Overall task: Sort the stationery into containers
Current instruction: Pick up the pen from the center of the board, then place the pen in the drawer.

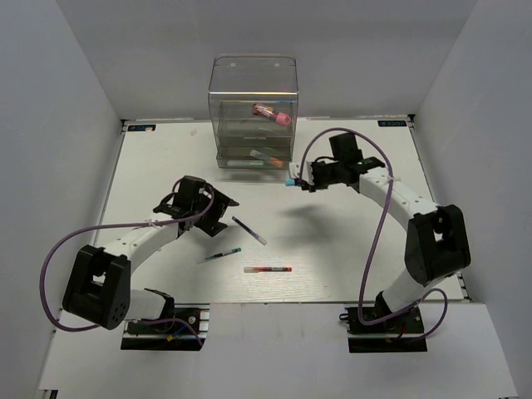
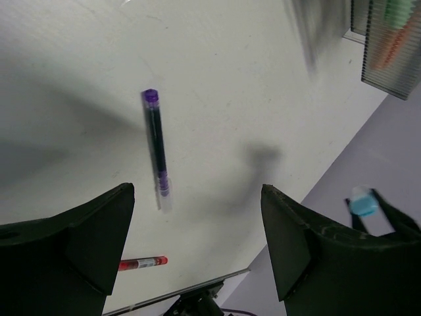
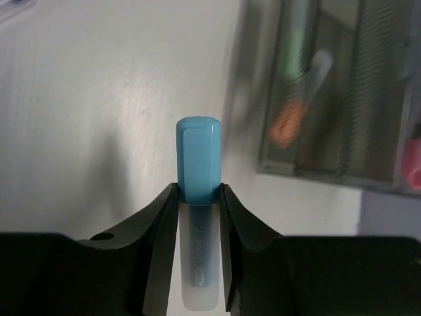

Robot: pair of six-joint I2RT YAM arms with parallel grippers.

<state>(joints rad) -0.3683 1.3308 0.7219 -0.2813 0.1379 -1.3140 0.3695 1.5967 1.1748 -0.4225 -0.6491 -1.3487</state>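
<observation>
**Item:** light-blue marker (image 3: pixel 197 164).
**Where:** clamped between the right fingers (image 3: pixel 156 243), which close on the barrel just below the cap. It is held above the desk (image 1: pixel 166 158).
**Axis:** in line with the fingers, cap end sticking out past the tips.
**Target:** clear drawer cabinet (image 1: pixel 253 100) at the far middle of the desk. From above the cap is near its lower front. In the right wrist view the drawers lie ahead and off to the right, so the marker does not yet look lined up. An orange marker (image 3: pixel 286 122) lies inside, blurred.
**Nearer arm:** the right.
**Left fingers** (image 2: pixel 99 230)**:** spread wide, holding nothing, above the dark pen (image 2: pixel 156 141). It lies flat ahead of the gap, left of centre, with its long axis pointing away.
**Also flat on the desk:** green pen (image 1: pixel 221 254), red pen (image 1: pixel 268 269).
</observation>
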